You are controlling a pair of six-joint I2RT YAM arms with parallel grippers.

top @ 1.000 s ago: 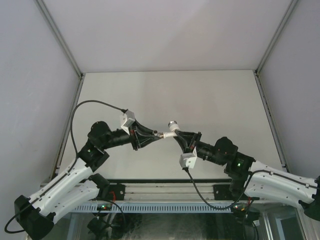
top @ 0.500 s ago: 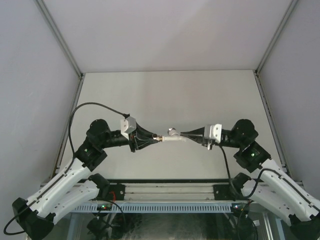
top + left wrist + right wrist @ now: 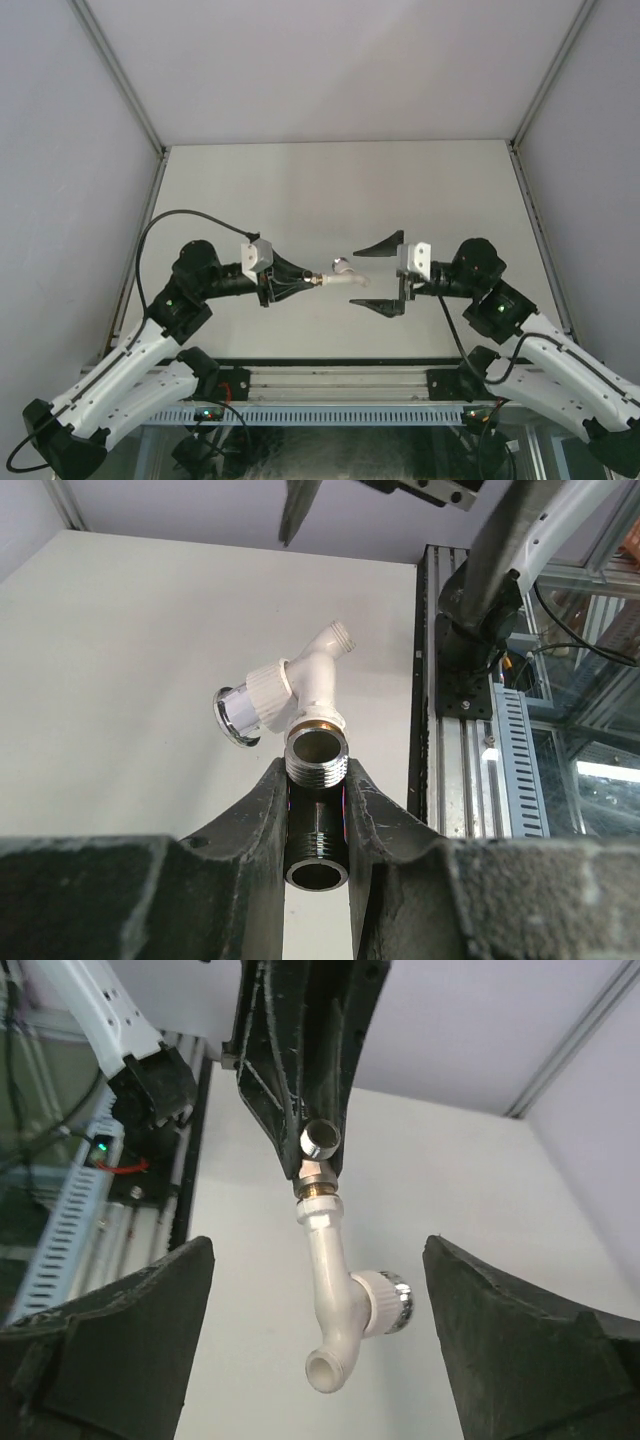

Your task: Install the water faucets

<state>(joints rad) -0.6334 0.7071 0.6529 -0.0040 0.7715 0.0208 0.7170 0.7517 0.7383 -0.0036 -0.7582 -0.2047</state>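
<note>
Your pale tabletop sits inside plain white walls. Seen from overhead, your left pincer points toward 3 o'clock and is clamped on the short threaded metal fitting. The white elbow tap is joined to that fitting's outer end, over the tabletop's near middle. Your right pincer faces 9 o'clock, fingers spread wide on either side of the tap, touching neither part.
</note>
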